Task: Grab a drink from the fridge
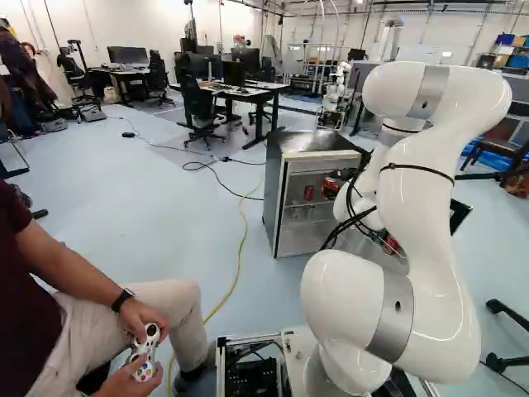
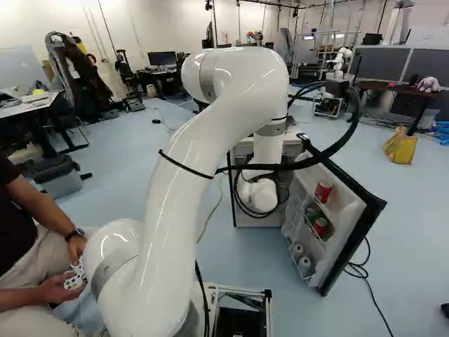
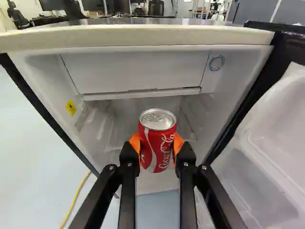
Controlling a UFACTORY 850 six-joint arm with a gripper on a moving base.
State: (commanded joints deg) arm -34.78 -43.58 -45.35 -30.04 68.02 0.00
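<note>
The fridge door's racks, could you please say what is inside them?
From the top down: a red can, something green and another red can, then two pale items. Anything behind them is covered.

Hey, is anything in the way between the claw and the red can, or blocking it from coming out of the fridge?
Nothing visible. The claw is shut on the red can, and the fridge door stands open beside the opening, not across it.
</note>
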